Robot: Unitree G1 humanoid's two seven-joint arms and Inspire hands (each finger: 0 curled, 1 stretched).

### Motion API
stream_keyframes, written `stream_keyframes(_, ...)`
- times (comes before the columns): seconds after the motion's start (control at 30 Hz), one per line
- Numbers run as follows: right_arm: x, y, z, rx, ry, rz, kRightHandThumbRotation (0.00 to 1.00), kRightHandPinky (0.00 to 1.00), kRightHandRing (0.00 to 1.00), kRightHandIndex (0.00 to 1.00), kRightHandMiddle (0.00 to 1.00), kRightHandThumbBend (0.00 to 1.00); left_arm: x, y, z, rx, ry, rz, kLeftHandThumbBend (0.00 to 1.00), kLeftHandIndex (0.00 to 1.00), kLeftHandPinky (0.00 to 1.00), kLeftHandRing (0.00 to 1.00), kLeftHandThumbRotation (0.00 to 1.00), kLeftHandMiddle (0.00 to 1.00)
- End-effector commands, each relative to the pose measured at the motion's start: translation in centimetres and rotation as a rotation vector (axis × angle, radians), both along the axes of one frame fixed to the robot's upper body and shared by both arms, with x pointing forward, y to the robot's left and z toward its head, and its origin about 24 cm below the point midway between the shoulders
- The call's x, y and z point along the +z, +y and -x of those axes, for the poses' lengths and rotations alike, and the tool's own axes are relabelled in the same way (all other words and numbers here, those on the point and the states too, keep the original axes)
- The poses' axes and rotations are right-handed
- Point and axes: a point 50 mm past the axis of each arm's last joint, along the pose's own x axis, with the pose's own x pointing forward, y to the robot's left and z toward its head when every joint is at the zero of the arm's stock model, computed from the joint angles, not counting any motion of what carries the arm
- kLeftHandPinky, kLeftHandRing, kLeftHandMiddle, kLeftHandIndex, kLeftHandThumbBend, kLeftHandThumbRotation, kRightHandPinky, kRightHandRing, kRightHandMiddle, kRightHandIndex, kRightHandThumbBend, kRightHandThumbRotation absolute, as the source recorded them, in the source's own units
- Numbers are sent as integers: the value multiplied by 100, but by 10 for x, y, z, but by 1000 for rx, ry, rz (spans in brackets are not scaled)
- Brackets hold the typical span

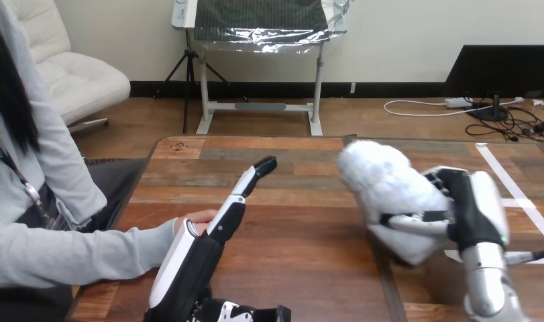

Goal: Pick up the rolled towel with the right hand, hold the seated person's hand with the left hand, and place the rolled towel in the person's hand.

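1. One rolled white towel (390,191) sits in the right hand (473,208), whose fingers (416,220) curl round its lower side, over the right part of the table (309,255).
2. The left hand (192,258) has its fingers (245,184) straight, beside the person's hand (196,216), which rests on the table; I cannot tell whether they touch.

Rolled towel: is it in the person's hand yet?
No; the right hand has its fingers curled round the rolled towel, apart from the person's hand.

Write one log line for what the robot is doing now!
right hand: shut on towel | left hand: open, beside person's hand | towel: not yet in person's hand
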Motion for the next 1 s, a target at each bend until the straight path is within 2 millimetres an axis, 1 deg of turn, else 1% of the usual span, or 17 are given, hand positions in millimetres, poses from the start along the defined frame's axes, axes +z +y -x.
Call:
stream_keyframes(0.0, 41, 10, -22, 25, -243, -56, 0, 22, 29, 43, 43, 80, 14, -1, -9, -5, -66, 13, 100, 95, 100, 99, 72, 97)
stream_keyframes(0.1, 43, 14, -20, 45, -286, -64, 0, 22, 28, 43, 42, 80, 14, -1, -9, 5, -55, 9, 100, 95, 100, 99, 71, 98)
stream_keyframes(0.2, 44, 17, -18, 56, -317, -63, 0, 23, 29, 43, 42, 81, 13, 0, -10, 15, -43, 4, 100, 95, 100, 100, 68, 98)
stream_keyframes(0.4, 46, 22, -16, 71, -364, -73, 0, 24, 30, 43, 41, 80, 12, 1, -9, 71, -16, -4, 100, 94, 100, 98, 60, 96)
stream_keyframes(0.43, 46, 23, -16, 75, -372, -76, 0, 25, 30, 43, 40, 80, 12, 1, -9, 83, -12, -8, 100, 92, 99, 96, 56, 95)
stream_keyframes(0.47, 46, 24, -15, 78, -377, -78, 0, 25, 30, 43, 40, 80, 12, 1, -9, 92, -9, -11, 100, 92, 98, 96, 55, 95)
stream_keyframes(0.73, 47, 31, -12, 92, -429, -111, 0, 26, 30, 42, 39, 81, 11, 1, -9, 172, 4, -97, 100, 89, 93, 92, 47, 92)
stream_keyframes(0.97, 45, 35, -9, 104, -446, -126, 0, 26, 31, 41, 39, 81, 10, 0, -8, 216, 17, -169, 100, 90, 92, 92, 44, 92)
